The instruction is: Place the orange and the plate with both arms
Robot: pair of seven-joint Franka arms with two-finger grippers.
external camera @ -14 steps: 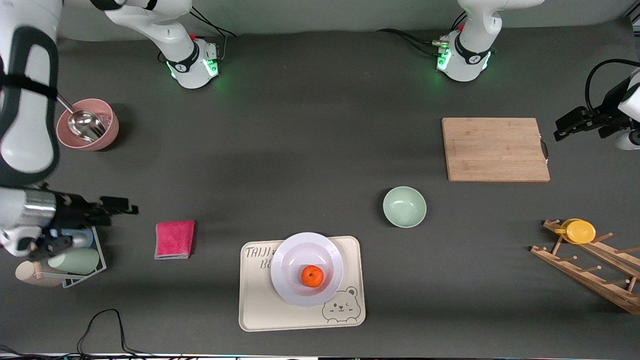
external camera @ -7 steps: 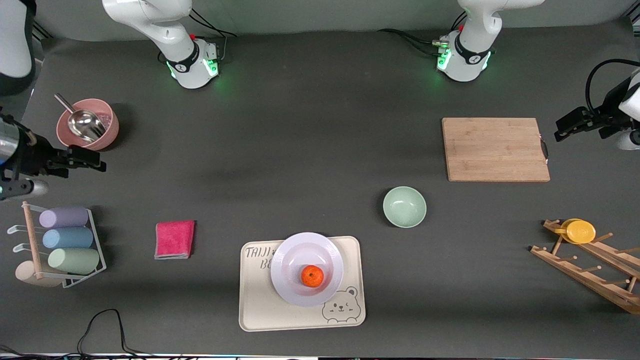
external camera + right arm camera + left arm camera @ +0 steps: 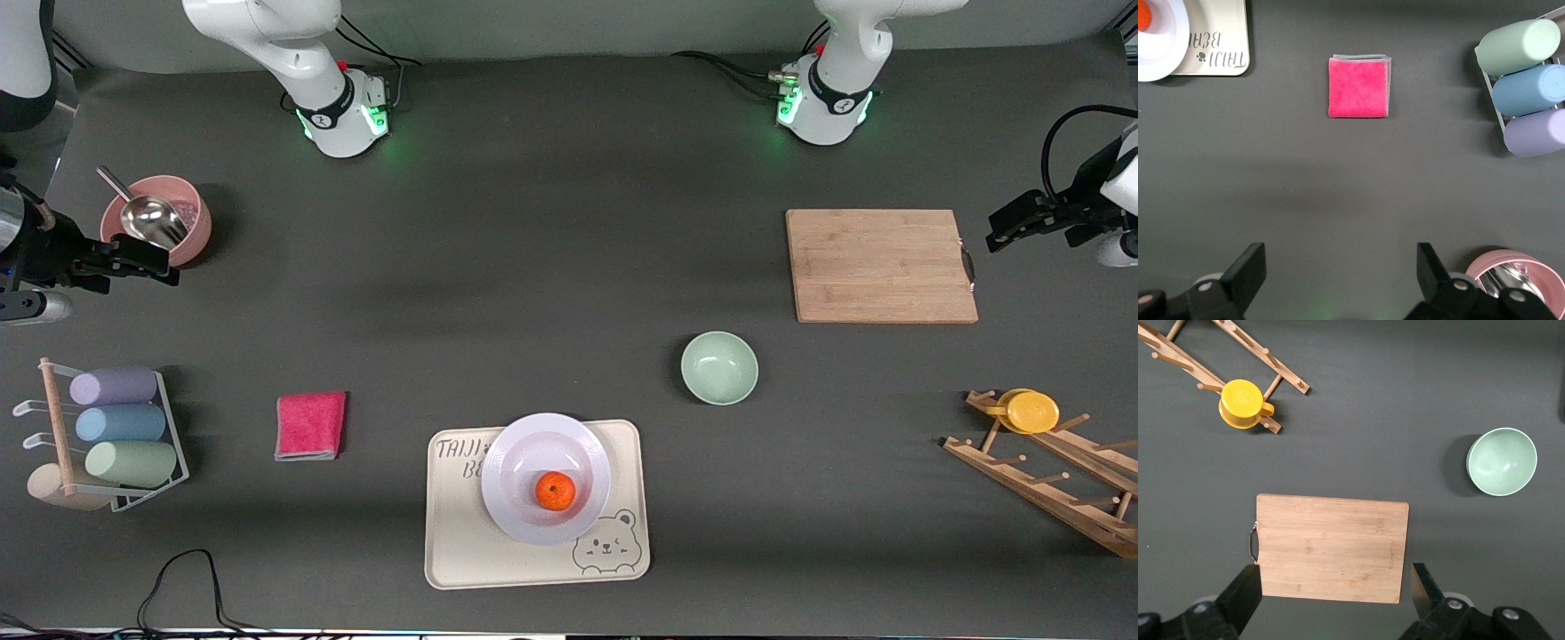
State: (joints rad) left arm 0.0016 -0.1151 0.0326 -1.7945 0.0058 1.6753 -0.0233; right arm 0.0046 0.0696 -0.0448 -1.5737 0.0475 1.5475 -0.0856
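The small bright-orange orange sits loose in the glossy lavender-white plate; a tilted lift would roll it off. Left gripper and right gripper hang apart, empty.

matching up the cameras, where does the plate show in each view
Front view: the plate sits on the bear-printed tray, holding the orange.
Left wrist view: not in it.
Right wrist view: only an edge of the plate shows, at a corner.
Shared landmark: the tray.
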